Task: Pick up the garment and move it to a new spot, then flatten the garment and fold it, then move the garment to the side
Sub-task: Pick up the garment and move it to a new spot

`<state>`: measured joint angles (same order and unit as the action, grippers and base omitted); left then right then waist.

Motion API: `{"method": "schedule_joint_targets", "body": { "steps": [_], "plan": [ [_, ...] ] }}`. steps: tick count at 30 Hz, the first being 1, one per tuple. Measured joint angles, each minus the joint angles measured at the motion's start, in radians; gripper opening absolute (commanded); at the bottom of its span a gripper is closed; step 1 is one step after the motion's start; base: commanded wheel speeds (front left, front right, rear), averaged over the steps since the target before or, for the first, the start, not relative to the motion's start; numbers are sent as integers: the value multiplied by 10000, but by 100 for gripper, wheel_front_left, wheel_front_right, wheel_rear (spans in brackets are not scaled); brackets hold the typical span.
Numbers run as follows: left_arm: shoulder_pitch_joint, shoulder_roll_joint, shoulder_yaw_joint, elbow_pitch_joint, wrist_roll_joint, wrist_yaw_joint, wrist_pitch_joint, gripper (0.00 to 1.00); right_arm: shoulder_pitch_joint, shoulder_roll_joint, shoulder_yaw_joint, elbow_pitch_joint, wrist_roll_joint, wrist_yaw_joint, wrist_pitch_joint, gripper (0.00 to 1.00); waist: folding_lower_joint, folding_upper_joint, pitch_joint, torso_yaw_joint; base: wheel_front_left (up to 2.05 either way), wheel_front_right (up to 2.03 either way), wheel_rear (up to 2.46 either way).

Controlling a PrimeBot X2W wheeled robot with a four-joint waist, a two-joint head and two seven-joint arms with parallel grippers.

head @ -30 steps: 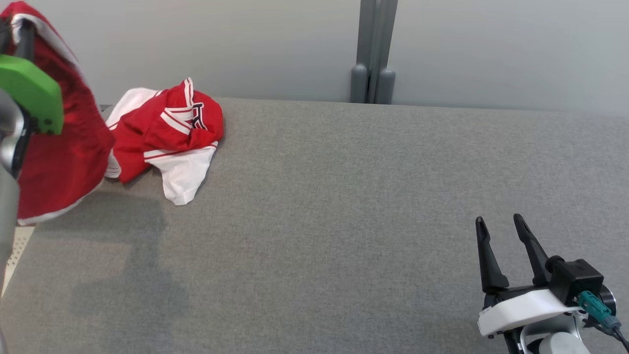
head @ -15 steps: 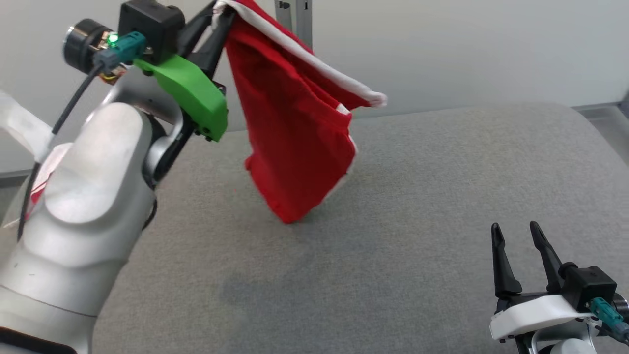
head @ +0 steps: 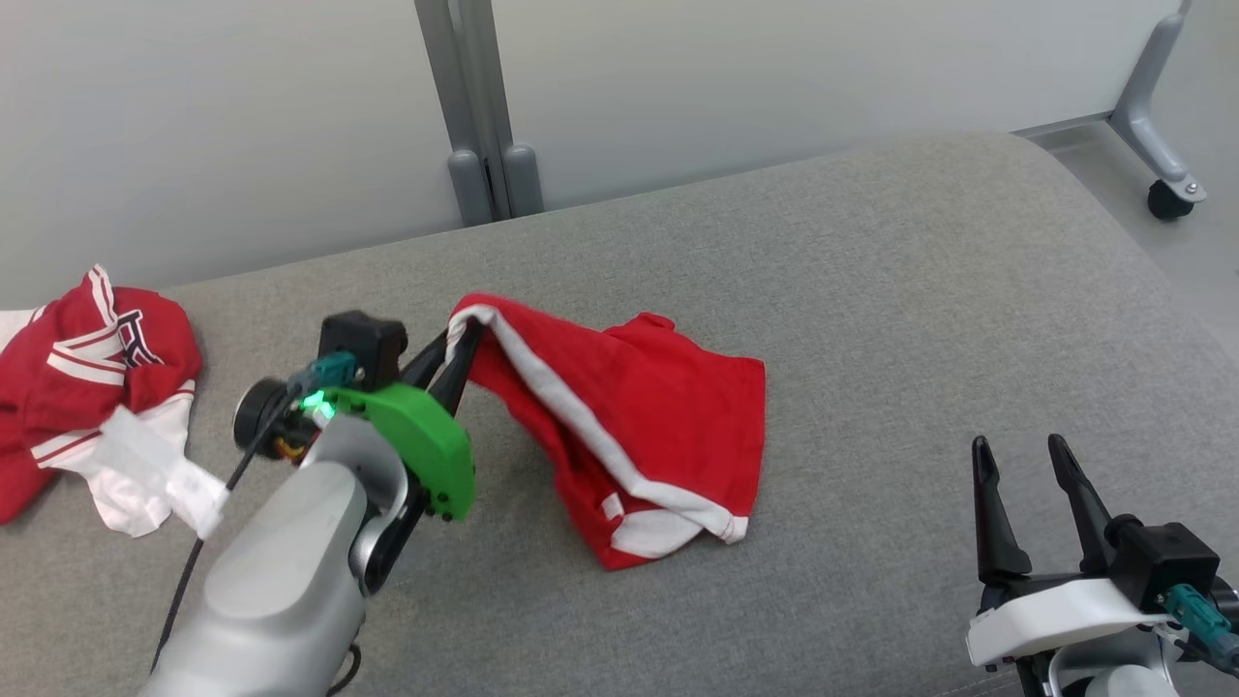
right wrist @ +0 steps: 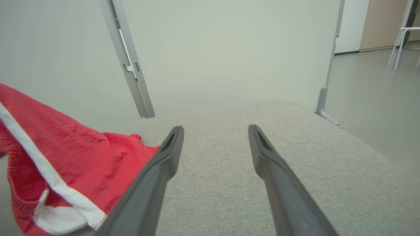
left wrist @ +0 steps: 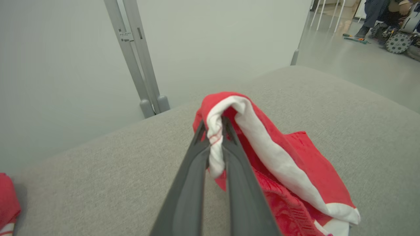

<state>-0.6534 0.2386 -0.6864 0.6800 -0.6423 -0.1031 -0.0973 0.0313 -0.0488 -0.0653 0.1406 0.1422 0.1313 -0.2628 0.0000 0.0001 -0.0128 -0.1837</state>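
The garment (head: 658,426) is red with white trim and lies crumpled in the middle of the grey padded table (head: 871,290), one corner lifted. My left gripper (head: 463,339) is shut on that lifted white-edged corner, which shows pinched between the fingers (left wrist: 229,170) in the left wrist view, the garment (left wrist: 288,170) draping down to the right. My right gripper (head: 1018,457) stands open near the table's front right, apart from the garment, with nothing between its fingers (right wrist: 164,157); the garment (right wrist: 65,157) lies to its left.
A second red and white garment (head: 87,368) lies heaped at the table's left end. A grey partition post (head: 479,116) stands behind the table. A wheeled frame leg (head: 1162,145) stands on the floor beyond the right end.
The head view has swung and shifted. My left gripper has come down from high up, and the hanging garment now mostly rests on the table. The right gripper stays open.
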Motion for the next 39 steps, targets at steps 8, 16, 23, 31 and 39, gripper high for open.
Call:
{"method": "schedule_joint_targets", "body": {
  "steps": [8, 16, 23, 31, 39],
  "plan": [
    [1124, 48, -40, 2127, 228, 1012, -894, 0, -31, 0, 90, 27, 65, 0, 2, 100, 0, 0, 289, 286, 0, 0, 0],
    [1370, -384, -17, 3179, 217, 1241, -1363, 8, -179, 0, 249, 132, 86, 0, 2, 100, 0, 0, 533, 797, 0, 0, 0],
    [1526, -667, 247, 3319, 50, 1032, -1605, 100, -264, 0, 368, 230, 77, 0, 2, 100, 0, 0, 454, 1036, 0, 0, 0],
    [2927, -525, 1691, 1423, 23, 1319, -1653, 100, -96, 0, 309, 301, 40, 0, 2, 100, 0, 0, 42, 1178, 0, 0, 0],
    [4870, -734, 3532, -1118, 694, 1753, -1666, 100, 71, 0, 313, 326, 13, 0, 2, 100, 0, 0, -384, 1364, 0, 0, 0]
  ]
}}
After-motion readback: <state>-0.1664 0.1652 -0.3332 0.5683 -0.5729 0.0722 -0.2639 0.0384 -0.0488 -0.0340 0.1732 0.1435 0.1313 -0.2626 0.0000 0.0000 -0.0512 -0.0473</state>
